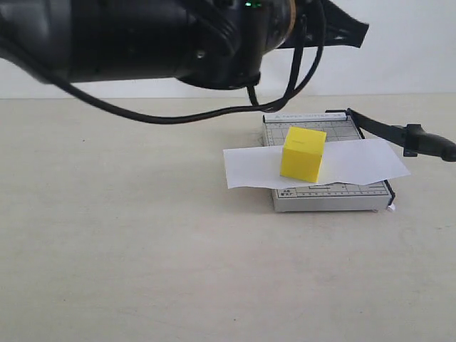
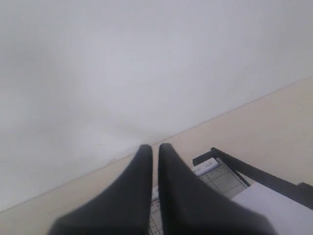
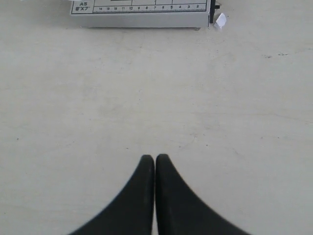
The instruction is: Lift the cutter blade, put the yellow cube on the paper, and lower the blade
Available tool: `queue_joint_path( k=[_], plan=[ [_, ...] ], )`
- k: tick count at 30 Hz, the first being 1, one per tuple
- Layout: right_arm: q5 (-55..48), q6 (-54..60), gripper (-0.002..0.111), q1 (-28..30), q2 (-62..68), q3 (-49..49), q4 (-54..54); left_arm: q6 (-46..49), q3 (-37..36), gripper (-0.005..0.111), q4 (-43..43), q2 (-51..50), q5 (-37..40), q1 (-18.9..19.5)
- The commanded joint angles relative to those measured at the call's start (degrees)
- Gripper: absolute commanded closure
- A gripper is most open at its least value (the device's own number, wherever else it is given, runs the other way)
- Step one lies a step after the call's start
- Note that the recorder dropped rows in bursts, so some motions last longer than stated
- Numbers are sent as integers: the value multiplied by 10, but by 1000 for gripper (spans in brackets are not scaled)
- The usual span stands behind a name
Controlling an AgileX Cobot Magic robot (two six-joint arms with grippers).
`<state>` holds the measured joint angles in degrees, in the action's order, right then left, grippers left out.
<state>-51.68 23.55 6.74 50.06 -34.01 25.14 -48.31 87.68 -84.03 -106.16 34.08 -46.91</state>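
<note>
Guessing here: bright yellow cube [image 1: 303,153] sits on the creased white paper sheet [image 1: 249,167], long black lever blade [image 1: 385,132] raised at its 3 o'clock. My left gripper [image 2: 155,147] and right gripper [image 3: 155,157] are pinched together, empty; snagging the paper's overhang could drag the cube.

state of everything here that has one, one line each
cutter blade: raised, handle up off the board
yellow cube: sitting on the paper, not held
paper: lying across the cutter board, ends overhanging both sides, slightly curled
cutter board: flat on the table, blade side open
left end effector: shut, holding nothing
right end effector: shut, holding nothing
</note>
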Motion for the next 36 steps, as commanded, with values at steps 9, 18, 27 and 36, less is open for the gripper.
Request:
queue_joint_path(
  k=[9,18,27,36],
  plan=[
    [81,0,107,1,-9,2,-40,13,-220,102,-122,273,-295,50],
    [155,-33,107,1,-141,-33,-40,12,-453,102,-137,524,-280,188],
    [190,-61,107,1,-55,-35,-65,6,-712,102,-135,741,-279,217],
    [171,-34,64,1,95,-132,-75,21,-792,102,-144,872,-182,217]
  ],
)
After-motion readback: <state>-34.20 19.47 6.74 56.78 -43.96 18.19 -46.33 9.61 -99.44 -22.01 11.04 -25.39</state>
